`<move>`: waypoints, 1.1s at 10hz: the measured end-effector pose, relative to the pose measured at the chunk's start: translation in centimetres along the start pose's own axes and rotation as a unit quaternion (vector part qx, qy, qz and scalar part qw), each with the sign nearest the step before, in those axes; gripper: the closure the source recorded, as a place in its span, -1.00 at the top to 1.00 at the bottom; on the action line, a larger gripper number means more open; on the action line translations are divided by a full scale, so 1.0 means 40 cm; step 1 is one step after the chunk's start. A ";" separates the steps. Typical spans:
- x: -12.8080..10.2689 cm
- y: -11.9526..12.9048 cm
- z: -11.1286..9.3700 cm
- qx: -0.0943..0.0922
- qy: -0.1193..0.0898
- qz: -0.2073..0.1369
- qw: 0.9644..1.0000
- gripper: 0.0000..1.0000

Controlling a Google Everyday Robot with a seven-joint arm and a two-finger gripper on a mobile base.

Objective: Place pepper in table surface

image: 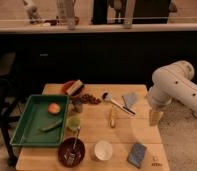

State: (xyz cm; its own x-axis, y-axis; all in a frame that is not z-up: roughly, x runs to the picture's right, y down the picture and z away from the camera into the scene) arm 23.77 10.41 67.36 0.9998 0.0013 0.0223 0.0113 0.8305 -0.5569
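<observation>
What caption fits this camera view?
Pepper lies in the green tray; pincer hangs at the table's right edge.

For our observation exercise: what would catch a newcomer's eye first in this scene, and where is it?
The white robot arm at the right, its gripper hanging by the right edge of the table surface. Next, the bright green tray at the left, holding the pepper and an orange fruit.

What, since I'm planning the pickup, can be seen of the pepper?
The pepper is slim, elongated, dark green and slightly curved. It lies flat and diagonal in the green tray, toward its near right corner, apart from the round orange item. Nothing holds it; the gripper hangs at the right edge of the table surface.
</observation>
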 end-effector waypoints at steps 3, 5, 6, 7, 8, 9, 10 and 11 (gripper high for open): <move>-0.109 -0.009 -0.016 -0.003 -0.013 -0.031 0.999 0.60; -0.143 -0.012 -0.027 -0.003 -0.015 -0.044 0.999 0.60; -0.157 -0.018 -0.028 0.000 -0.018 -0.046 0.999 0.60; -0.153 -0.015 -0.028 -0.002 -0.016 -0.045 0.999 0.60; -0.150 -0.015 -0.028 -0.002 -0.016 -0.044 0.999 0.60; -0.149 -0.014 -0.028 -0.002 -0.016 -0.043 0.999 0.60; -0.153 -0.015 -0.028 -0.002 -0.016 -0.045 0.999 0.60; -0.151 -0.014 -0.028 -0.002 -0.018 -0.043 0.999 0.60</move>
State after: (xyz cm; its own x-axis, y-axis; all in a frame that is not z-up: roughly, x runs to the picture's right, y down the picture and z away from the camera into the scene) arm 17.76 9.30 66.59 0.9938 -0.0506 0.0993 0.0974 0.8267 -0.5541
